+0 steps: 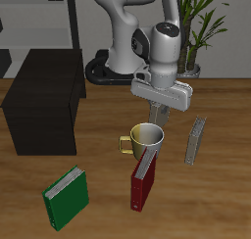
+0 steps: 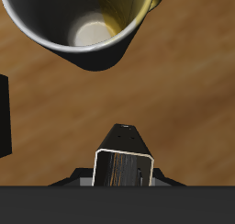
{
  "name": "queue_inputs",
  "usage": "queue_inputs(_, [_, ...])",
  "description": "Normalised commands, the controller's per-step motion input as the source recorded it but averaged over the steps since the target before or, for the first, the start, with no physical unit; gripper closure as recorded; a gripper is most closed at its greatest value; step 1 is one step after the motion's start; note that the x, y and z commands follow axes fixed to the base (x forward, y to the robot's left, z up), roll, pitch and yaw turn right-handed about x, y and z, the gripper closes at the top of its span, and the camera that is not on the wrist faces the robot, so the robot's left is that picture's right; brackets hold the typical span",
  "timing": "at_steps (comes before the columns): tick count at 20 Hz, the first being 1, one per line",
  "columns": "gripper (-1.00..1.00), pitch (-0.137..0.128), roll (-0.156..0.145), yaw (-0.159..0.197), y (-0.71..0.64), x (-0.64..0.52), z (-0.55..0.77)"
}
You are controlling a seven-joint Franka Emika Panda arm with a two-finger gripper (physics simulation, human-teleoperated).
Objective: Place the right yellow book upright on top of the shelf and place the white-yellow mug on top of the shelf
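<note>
Wood tabletop (image 1: 221,125): your tool (image 1: 158,122) is clenched on the right yellow book (image 1: 148,163), hanging beside the white-yellow mug (image 1: 145,138). Lift clear, swing to shelf (image 1: 44,91), set book upright w/o tipping.

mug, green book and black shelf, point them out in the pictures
white-yellow mug (image 1: 147,137), exterior view, on its rim.
green book (image 1: 67,200), exterior view, on its front cover.
shelf (image 1: 44,76), exterior view, on its flat top.
</note>
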Motion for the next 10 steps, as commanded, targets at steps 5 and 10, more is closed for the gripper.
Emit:
queue_inputs(5, [1.00,-0.021,0.004,0.003,-0.11,-0.02,0.26])
queue_inputs(10, [1.00,-0.018,-0.010,0.019,-0.29,-0.04,0.47])
